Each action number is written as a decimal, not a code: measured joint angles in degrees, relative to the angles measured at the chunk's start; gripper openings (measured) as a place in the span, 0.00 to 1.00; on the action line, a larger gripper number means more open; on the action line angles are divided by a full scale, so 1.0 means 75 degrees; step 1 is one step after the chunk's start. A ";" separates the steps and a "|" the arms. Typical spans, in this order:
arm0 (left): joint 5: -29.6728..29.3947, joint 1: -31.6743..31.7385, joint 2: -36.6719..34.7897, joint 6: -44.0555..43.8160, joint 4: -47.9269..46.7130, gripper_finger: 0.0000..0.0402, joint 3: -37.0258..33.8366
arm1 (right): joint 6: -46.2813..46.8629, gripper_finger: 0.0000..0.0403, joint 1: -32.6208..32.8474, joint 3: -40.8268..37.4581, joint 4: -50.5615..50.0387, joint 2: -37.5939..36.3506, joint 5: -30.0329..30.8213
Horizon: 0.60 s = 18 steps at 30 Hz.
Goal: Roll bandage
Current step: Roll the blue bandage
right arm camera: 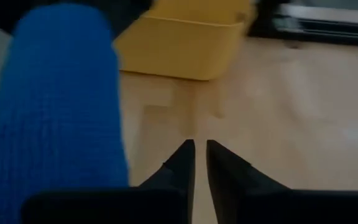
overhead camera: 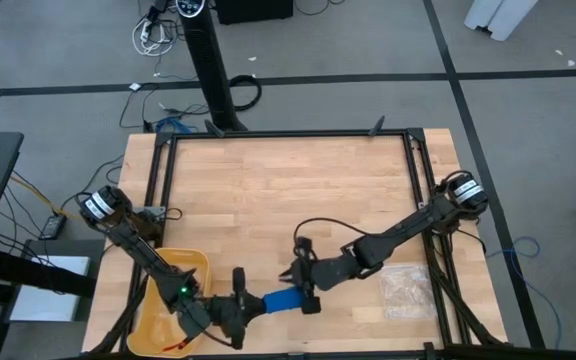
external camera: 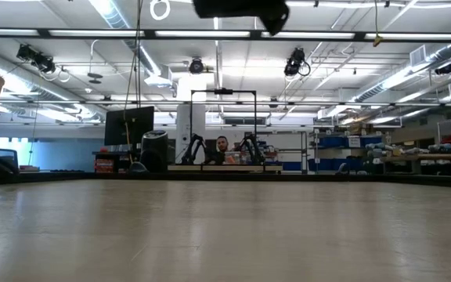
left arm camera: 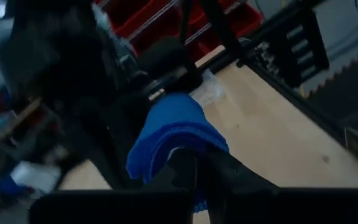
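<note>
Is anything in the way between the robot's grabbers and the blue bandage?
Nothing visible is. The bandage hangs between both grippers near the table's front edge. The left gripper is shut on one end. The right gripper sits right against the other end, its fingers nearly together beside the cloth.

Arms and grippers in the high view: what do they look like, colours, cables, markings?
Both arms are dark, slim and jointed. Each base joint is a black cylinder with a white ring. A green light glows on the left arm near the wrist. A thin black cable loops above the right arm. The right gripper has black, tapered, pointed fingers; the left gripper is black too.
</note>
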 joint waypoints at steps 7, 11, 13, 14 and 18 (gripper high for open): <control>0.0720 0.0519 -0.0009 -0.2470 -0.0108 0.05 0.0002 | 0.0184 0.17 0.0493 -0.0003 -0.1430 -0.0802 0.1835; 0.0832 0.1140 -0.0009 -0.4692 -0.0122 0.05 -0.0235 | 0.0669 0.18 0.0838 -0.0003 -0.2682 -0.1326 0.2933; 0.1032 0.1509 -0.0009 -0.5588 -0.0170 0.05 -0.0455 | 0.1169 0.18 0.1010 -0.0003 -0.3466 -0.1516 0.3523; 0.1150 0.1702 -0.0009 -0.5991 -0.0163 0.05 -0.0580 | 0.1453 0.17 0.1088 -0.0002 -0.3835 -0.1600 0.3749; 0.1830 0.2424 -0.0009 -0.7180 -0.0118 0.05 -0.0983 | 0.2356 0.16 0.1249 -0.0002 -0.4749 -0.1686 0.4087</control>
